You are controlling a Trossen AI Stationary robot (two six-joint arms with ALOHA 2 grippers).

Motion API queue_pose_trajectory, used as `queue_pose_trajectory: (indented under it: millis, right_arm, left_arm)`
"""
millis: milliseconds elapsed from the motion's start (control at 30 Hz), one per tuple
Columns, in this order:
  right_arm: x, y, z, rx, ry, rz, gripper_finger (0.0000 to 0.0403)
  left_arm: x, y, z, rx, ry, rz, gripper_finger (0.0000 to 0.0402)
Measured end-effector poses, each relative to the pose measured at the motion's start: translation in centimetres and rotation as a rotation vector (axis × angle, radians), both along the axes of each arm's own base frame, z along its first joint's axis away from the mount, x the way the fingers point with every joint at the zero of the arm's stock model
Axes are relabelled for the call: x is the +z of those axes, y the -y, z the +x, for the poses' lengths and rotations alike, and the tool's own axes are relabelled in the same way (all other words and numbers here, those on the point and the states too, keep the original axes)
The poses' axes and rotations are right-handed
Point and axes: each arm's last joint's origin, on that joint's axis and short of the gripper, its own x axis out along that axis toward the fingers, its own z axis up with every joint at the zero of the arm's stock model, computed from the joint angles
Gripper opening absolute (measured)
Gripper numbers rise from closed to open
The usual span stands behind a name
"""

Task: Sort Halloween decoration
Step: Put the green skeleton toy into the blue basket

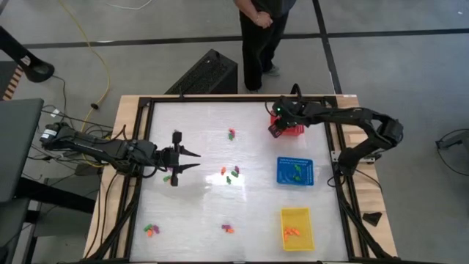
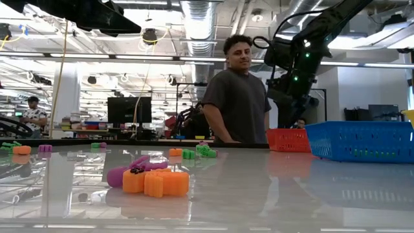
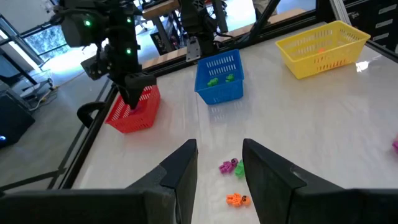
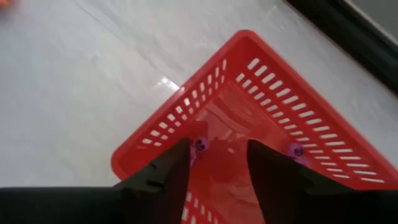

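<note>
Small orange, green and purple trinkets lie scattered on the white table: a cluster at mid-table (image 1: pixel 231 174), one toward the far edge (image 1: pixel 231 134), two near the front (image 1: pixel 228 229) (image 1: pixel 151 230). My left gripper (image 1: pixel 192 160) is open on the table's left side; its fingers point toward the mid-table cluster (image 3: pixel 231 167), which lies ahead of them. My right gripper (image 4: pixel 217 163) is open directly above the red basket (image 4: pixel 261 106), pointing down into it. Two purple trinkets (image 4: pixel 199 144) (image 4: pixel 297 150) lie on the basket's floor.
The blue basket (image 1: pixel 294 171) holds green trinkets and the yellow basket (image 1: pixel 297 229) holds orange ones; both stand on the table's right side, nearer than the red basket (image 1: pixel 287 130). A person (image 2: pixel 236 90) stands beyond the far edge. An orange-and-purple cluster (image 2: pixel 155 181) lies close to the low camera.
</note>
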Motion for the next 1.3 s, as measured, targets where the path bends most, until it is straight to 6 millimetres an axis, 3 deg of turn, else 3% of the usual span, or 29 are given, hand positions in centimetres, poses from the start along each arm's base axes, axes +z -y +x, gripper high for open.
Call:
queue_pose_trajectory:
  millis: [167, 333, 567, 733, 867, 1067, 1300]
  right_arm:
    - [2.6, 0.1, 0.3, 0.013, 0.072, -0.055, 0.0209]
    - [5.7, -0.6, 2.0, 0.047, 0.201, -0.100, 0.0206]
    - [6.6, -3.1, 9.1, 0.173, 0.426, -0.060, 0.0198]
    - [5.3, -4.7, 15.8, 0.332, 0.381, -0.081, 0.0193]
    - [3.8, -4.3, 19.1, 0.370, 0.294, -0.068, 0.0186]
    - [1.4, -1.4, 20.9, 0.238, 0.210, 0.028, 0.0177]
    - [-0.3, -0.3, 20.6, 0.199, 0.128, 0.136, 0.0175]
  left_arm:
    - [0.0, 0.0, 0.0, 0.000, -0.001, -0.003, 0.0118]
    - [-0.1, 0.0, 0.0, 0.000, -0.010, -0.001, 0.0118]
    - [-0.8, -0.1, -0.3, 0.010, -0.092, 0.013, 0.0118]
    - [-0.7, -0.4, -0.8, 0.091, -0.094, 0.003, 0.0118]
    - [-0.6, -0.6, -1.5, 0.120, -0.097, -0.022, 0.0118]
    - [-0.7, -0.6, -1.6, 0.119, -0.103, -0.035, 0.0118]
    - [-0.9, -0.6, -1.7, 0.115, -0.128, -0.041, 0.0118]
